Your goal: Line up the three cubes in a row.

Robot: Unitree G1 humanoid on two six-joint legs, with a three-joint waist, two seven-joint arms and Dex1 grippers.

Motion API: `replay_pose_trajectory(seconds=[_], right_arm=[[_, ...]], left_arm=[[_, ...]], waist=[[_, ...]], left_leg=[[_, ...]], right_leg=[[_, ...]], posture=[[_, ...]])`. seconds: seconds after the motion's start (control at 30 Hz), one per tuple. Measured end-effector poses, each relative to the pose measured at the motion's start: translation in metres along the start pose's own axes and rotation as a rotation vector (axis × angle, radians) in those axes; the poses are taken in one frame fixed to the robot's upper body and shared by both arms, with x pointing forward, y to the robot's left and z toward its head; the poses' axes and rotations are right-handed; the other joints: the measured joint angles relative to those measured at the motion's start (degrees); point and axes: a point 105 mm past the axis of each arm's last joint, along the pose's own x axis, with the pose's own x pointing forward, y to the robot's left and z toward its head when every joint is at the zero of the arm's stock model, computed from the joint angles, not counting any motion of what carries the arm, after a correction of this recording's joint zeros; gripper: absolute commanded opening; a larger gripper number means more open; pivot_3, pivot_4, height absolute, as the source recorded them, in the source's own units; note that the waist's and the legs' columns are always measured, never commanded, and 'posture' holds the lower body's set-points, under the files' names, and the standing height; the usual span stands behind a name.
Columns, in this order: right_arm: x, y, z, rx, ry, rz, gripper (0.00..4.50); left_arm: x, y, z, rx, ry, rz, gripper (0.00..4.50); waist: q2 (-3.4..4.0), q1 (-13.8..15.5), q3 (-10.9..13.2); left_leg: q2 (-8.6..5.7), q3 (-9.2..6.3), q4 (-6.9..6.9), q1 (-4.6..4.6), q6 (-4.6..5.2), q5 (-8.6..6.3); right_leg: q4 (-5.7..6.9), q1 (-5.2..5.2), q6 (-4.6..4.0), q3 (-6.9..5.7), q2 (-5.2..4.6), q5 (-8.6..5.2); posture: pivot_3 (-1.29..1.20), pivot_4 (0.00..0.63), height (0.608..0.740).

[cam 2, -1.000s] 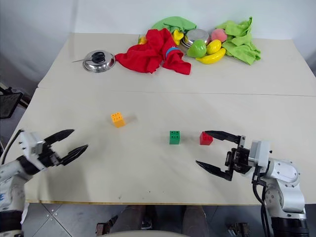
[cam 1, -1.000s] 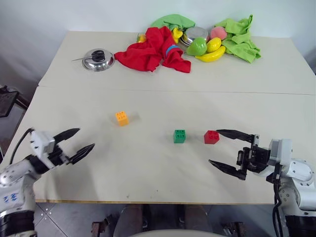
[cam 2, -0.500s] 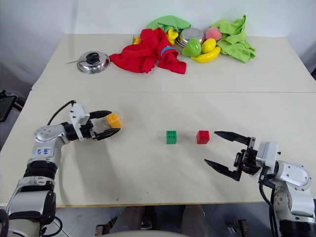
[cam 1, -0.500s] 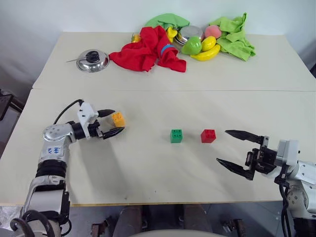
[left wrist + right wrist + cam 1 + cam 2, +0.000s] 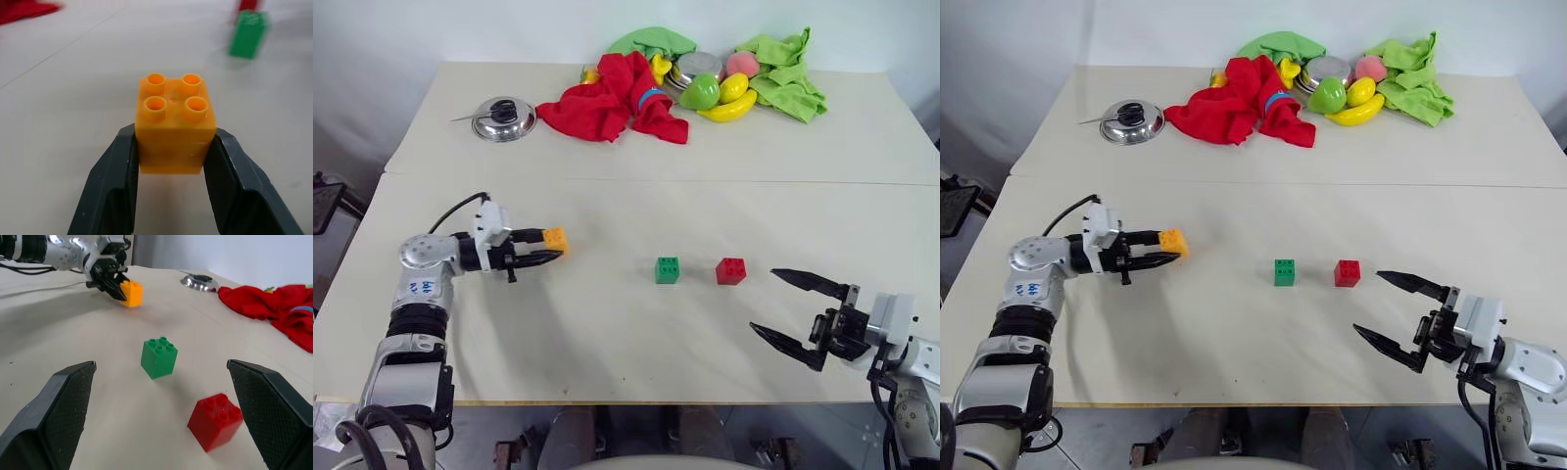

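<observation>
Green studded plastic block (image 5: 668,269) and red studded plastic block (image 5: 731,271) already side by side mid-desk. Orange-yellow studded plastic block (image 5: 175,122), toward the desk's left edge, clamped in left gripper (image 5: 546,249); yet to join. Right gripper (image 5: 793,310) spread wide, empty.

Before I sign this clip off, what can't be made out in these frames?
- Left wrist view: whether the orange-yellow cube rests on the table or is lifted; the left gripper covers its lower sides.
- Left wrist view: the red cube is cut off by the edge, blurred, and partly behind the green cube.
- Head views: what lies under the red cloth and green cloths.
- Right gripper: open, near the red cube.
</observation>
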Motion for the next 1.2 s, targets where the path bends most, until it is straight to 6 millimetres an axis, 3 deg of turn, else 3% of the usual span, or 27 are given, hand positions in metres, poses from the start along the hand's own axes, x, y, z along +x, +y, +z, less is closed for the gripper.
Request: replay_pose_trajectory(seconds=[0.1, 0.23, 0.37, 0.73, 1.03, 1.2], right_arm=[[-0.003, 0.001, -0.001, 0.001, 0.011, 0.0, 4.5], [-0.009, 0.003, -0.003, 0.008, 0.034, -0.003, 4.5], [-0.017, 0.003, -0.003, -0.001, 0.05, -0.018, 4.5], [-0.033, 0.003, -0.014, 0.032, 0.094, -0.042, 4.5], [-0.027, -0.003, -0.015, 0.016, 0.085, -0.031, 4.5], [-0.027, -0.002, -0.016, 0.022, 0.087, -0.024, 4.5]], left_arm=[[0.03, -0.011, 0.005, 0.025, -0.02, -0.113, 1.49], [0.046, -0.016, 0.0, 0.049, 0.02, -0.177, 1.49], [0.048, -0.013, -0.009, 0.03, 0.059, -0.175, 1.49], [0.047, -0.015, -0.01, 0.043, 0.068, -0.211, 1.49], [0.042, -0.021, -0.014, 0.021, 0.079, -0.226, 4.38], [0.009, -0.023, -0.013, -0.016, 0.052, -0.165, 4.47]], waist=[[-0.01, 0.03, 0.0], [-0.02, -0.38, 0.01], [-0.02, -0.69, 0.01], [-0.02, -0.68, 0.01], [-0.02, -0.7, 0.01], [-0.02, -1.13, 0.01]], left_leg=[[0.0, 0.02, 0.01, 0.0, 0.01, 0.0], [-0.02, 0.06, -0.01, 0.0, 0.0, 0.0], [0.03, 0.04, -0.02, 0.0, 0.0, 0.0], [0.08, 0.01, -0.01, 0.01, 0.01, 0.01], [0.08, 0.0, -0.01, 0.01, 0.01, 0.01], [0.14, 0.0, -0.03, 0.0, 0.01, 0.01]], right_leg=[[-0.01, 0.0, 0.01, 0.0, 0.01, 0.01], [-0.06, -0.02, 0.01, 0.0, 0.08, 0.01], [-0.05, -0.02, 0.01, 0.0, 0.08, 0.01], [-0.04, -0.01, 0.01, 0.01, 0.04, 0.01], [-0.04, -0.01, 0.01, 0.0, 0.03, 0.01], [-0.01, -0.06, 0.0, 0.0, 0.04, 0.0]], posture=[[0.0, 0.15, 0.74], [0.0, 0.15, 0.74], [0.0, 0.15, 0.74], [0.0, 0.15, 0.74], [0.0, 0.15, 0.74], [0.0, 0.15, 0.74]])
